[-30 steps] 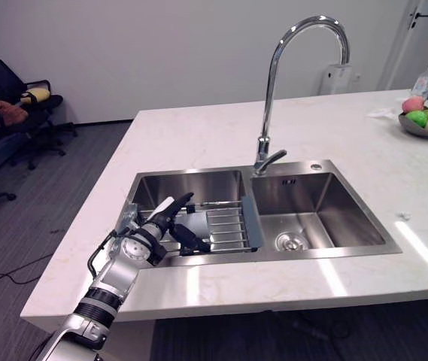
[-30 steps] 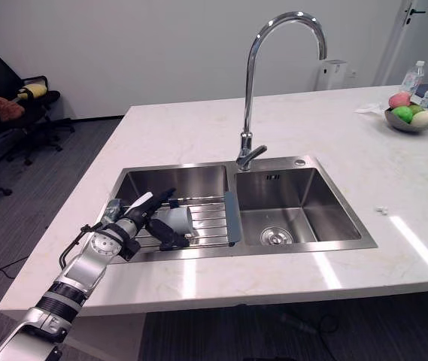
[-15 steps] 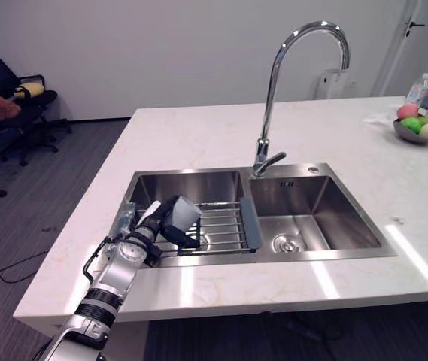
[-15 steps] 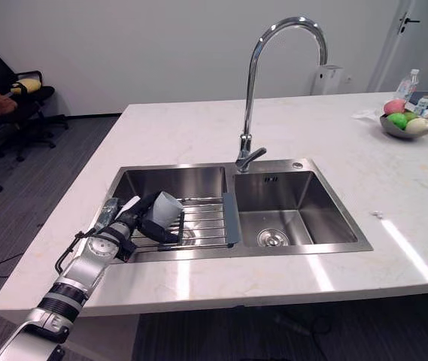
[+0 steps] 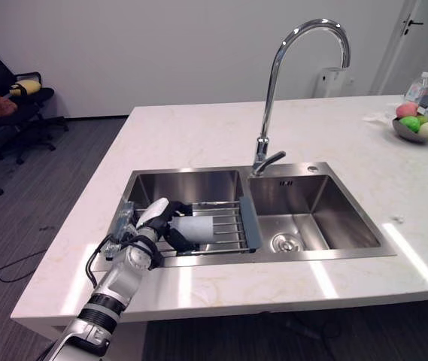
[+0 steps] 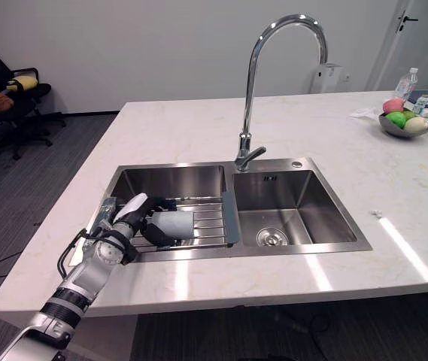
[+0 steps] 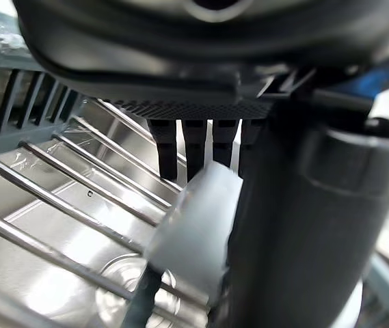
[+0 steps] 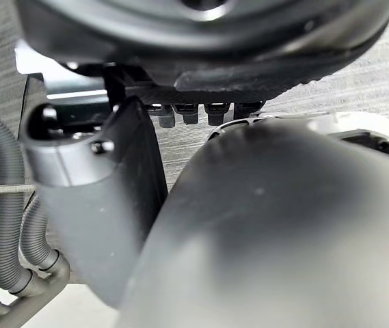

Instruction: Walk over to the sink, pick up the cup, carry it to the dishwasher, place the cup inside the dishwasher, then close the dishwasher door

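A pale grey cup (image 5: 198, 228) lies on its side just over the wire rack (image 5: 230, 222) in the left basin of the steel sink (image 5: 315, 256). My left hand (image 5: 152, 218) is closing on the cup from the left, dark fingers (image 7: 193, 147) and thumb (image 7: 297, 232) curled round its pale wall (image 7: 197, 229). Whether the cup rests on the rack wires or hangs slightly above them I cannot tell. My right hand (image 8: 91, 198) hangs low over grey floor, fingers relaxed and holding nothing.
A tall curved faucet (image 5: 274, 90) stands behind the divider between the basins. The right basin (image 5: 311, 218) has a drain. A fruit bowl (image 5: 418, 129) and a bottle (image 5: 422, 81) sit at the counter's far right. Office chairs (image 5: 10, 98) stand at the far left.
A second ago my left hand was open by the cup on the rack. The cup then tilted upward. Now the cup is lower and lies sideways. The camera has shifted slightly.
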Controlling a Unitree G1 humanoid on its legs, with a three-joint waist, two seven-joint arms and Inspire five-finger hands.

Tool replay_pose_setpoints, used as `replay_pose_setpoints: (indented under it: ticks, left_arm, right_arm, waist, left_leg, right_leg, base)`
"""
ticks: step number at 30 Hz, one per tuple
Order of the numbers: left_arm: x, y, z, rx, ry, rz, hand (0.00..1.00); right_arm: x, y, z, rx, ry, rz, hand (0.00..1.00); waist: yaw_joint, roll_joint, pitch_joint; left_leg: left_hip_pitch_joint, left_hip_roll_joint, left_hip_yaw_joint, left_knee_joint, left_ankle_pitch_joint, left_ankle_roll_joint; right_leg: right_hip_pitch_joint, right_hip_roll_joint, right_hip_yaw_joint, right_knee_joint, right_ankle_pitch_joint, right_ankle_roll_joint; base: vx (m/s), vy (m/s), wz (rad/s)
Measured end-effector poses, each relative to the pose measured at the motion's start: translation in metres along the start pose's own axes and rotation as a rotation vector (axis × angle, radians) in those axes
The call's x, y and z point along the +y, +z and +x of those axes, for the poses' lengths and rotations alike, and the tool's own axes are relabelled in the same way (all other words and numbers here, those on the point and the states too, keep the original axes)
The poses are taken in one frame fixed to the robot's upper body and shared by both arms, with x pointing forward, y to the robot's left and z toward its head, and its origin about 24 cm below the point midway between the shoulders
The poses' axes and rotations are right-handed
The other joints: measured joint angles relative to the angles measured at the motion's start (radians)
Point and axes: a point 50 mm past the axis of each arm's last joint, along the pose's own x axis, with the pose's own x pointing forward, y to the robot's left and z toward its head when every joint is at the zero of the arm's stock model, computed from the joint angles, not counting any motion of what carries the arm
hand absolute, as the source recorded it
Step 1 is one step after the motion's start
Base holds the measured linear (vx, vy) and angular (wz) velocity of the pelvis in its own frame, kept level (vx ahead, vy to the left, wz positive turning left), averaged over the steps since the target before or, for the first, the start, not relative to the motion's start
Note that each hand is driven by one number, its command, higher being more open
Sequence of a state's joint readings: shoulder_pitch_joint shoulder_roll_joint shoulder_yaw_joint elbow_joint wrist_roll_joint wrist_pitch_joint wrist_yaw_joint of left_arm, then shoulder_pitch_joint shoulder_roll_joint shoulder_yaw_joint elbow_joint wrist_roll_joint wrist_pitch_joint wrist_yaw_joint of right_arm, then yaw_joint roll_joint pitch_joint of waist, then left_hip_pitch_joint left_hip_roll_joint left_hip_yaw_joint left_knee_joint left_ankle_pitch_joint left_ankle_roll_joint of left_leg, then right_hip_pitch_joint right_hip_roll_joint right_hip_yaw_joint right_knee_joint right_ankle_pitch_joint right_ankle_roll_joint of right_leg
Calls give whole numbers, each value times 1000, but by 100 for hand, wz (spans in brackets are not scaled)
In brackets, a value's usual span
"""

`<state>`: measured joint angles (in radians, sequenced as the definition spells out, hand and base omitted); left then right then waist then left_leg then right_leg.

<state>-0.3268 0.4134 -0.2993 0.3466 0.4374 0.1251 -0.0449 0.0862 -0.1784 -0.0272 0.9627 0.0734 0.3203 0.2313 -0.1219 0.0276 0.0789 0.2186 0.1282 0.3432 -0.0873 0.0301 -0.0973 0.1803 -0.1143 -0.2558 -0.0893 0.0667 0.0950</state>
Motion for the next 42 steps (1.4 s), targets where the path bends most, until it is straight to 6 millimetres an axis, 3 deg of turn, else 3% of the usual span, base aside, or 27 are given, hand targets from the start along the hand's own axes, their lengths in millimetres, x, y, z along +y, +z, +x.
replay_pose_setpoints:
  ticks: [11, 19, 23, 30, 36, 42]
  left_arm:
    - [-5, 20, -4, -203, 109, 245, 0]
    - [-3, 23, -22, -323, 203, 240, 0]
    - [3, 22, -32, -332, 247, 80, 0]
    - [20, 6, -47, -253, 410, -367, 0]
    - [16, -5, -61, -187, 469, -750, 0]
    - [17, -18, -71, -143, 525, -910, 0]
  right_arm:
    - [0, 6, 0, -29, -10, -50, 100]
    - [-1, 6, 0, -42, -15, -59, 100]
    - [-3, 4, -1, -49, -19, -60, 100]
    - [-3, -1, 0, -41, -21, -45, 100]
    - [-6, -9, -1, -28, -31, -11, 100]
    - [-4, -12, -1, -23, -27, 6, 100]
  waist:
    - [-6, 2, 1]
    - [-3, 3, 1]
    - [9, 3, 1]
    - [38, 2, 0]
    - [78, -2, -2]
    - [85, -8, -6]
  left_leg:
    - [-8, 0, 8, 0, -3, 0]
    - [-9, 0, 6, 0, -3, 0]
    - [-9, -2, 1, 0, -3, 1]
    - [-21, -10, -32, -4, 2, 6]
    - [-26, -11, -58, -5, 6, 8]
    - [-41, -12, -89, -5, 17, 10]
  right_leg:
    - [-10, 0, 6, 3, -1, 0]
    - [-10, 0, 4, 4, -1, 0]
    - [-10, -2, 0, 4, -1, 0]
    - [-3, -10, -31, 4, -3, 4]
    - [11, -12, -59, 4, -9, 3]
    - [13, -12, -86, 4, -11, 1]
  base:
    - [-1, -1, -1]
    - [-4, -1, 0]
    - [0, 0, 4]
    - [-8, -3, 13]
    - [-17, -8, 14]
    - [-32, -7, 14]
